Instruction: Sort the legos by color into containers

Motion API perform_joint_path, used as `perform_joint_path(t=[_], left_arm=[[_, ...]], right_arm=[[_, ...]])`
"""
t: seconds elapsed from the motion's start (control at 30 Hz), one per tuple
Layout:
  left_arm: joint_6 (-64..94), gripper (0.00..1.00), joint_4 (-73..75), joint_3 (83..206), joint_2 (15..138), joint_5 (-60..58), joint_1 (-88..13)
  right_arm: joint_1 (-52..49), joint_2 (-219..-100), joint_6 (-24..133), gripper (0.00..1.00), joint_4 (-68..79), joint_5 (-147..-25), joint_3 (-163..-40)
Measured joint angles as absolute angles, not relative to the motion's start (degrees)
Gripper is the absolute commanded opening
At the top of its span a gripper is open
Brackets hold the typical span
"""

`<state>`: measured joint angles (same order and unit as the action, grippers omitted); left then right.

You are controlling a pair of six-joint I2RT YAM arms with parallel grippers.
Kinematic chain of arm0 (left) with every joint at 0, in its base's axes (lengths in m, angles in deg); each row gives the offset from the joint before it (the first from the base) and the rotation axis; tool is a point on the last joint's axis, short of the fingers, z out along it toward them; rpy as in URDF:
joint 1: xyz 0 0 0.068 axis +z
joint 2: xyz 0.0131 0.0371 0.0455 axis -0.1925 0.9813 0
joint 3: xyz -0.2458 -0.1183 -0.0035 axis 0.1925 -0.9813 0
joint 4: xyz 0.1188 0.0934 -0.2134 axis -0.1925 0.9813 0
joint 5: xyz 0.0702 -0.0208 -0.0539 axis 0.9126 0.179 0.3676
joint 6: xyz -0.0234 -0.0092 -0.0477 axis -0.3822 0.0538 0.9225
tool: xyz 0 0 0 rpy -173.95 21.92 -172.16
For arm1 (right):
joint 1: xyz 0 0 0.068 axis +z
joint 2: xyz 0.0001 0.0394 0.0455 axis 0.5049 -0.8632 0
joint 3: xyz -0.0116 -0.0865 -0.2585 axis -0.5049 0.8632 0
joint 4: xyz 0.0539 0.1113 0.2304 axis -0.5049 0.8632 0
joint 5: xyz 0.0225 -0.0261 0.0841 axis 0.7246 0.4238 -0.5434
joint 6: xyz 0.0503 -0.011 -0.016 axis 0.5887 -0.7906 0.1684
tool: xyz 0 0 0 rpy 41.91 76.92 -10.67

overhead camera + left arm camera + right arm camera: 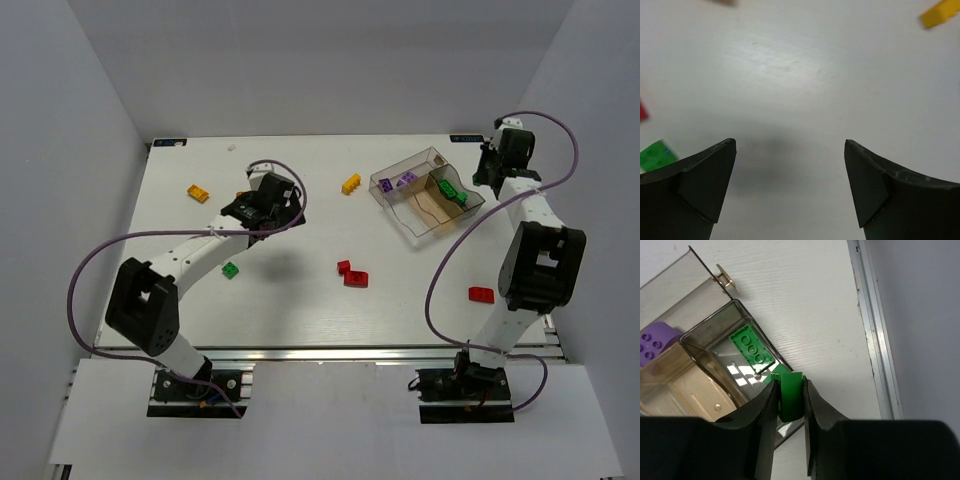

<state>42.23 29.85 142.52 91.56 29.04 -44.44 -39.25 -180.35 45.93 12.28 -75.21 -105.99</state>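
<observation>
**Grippers: right gripper [790,384] clamped on a green brick [791,402]; left gripper [789,145] wide and empty**

**Surroundings.** In the overhead view, the clear box [400,213] lies at 1 o'clock on the white table [300,320], turned at an angle. Purple bricks [397,182] lie in its 10 o'clock compartment. Green bricks [452,190] lie in its 3 o'clock compartment. Loose on the table are:
- an orange brick [198,192] at 10 o'clock
- a yellow brick [351,183] at 12 o'clock, near the box
- a small green brick [231,270] at 8 o'clock, beside the left arm
- two red bricks [351,274] touching each other near the centre
- a single red brick [481,294] at 4 o'clock, just beside the right arm

**End effectors.** The right gripper hangs at the 3 o'clock end of the box. Its jaws are narrow and press both faces of the green brick, which stands on edge between them over the wall of the green compartment. Whether the brick touches that wall cannot be told. A flat green brick [751,347] lies in that compartment at 11 o'clock of the held one. The left gripper hangs over bare table with its jaws wide apart and nothing between them.

**Materials.** The box walls are smoky clear plastic over a tan bottom. The fingers [705,185] are matte black and wedge-shaped. The bricks are glossy, with round studs. The table surface shows a fine grain, and a metal rail [875,340] runs along its edge.
</observation>
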Motion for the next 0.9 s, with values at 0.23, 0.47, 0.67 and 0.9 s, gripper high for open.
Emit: perform_joint_path(t=[0.23,0.47,0.67,0.9], left_arm=[[43.6,0.98,38.7,135.7,83.6,34.6,-41.9],[44.6,0.98,43.2,134.5,77.9,39.4,-41.9],[47.4,0.98,46.7,132.5,78.8,41.6,-41.6],[49.5,0.90,48.3,129.1,78.9,41.8,-40.9]], right_arm=[[-37.8,-186.4,41.4,0.00,15.4,-74.7,-109.5],[-37.3,-191.2,39.0,0.30,18.6,-76.0,-113.2],[-37.3,-192.4,38.1,0.59,21.6,-77.8,-114.9],[-37.3,-189.5,39.0,0.53,22.2,-83.2,-113.4]])
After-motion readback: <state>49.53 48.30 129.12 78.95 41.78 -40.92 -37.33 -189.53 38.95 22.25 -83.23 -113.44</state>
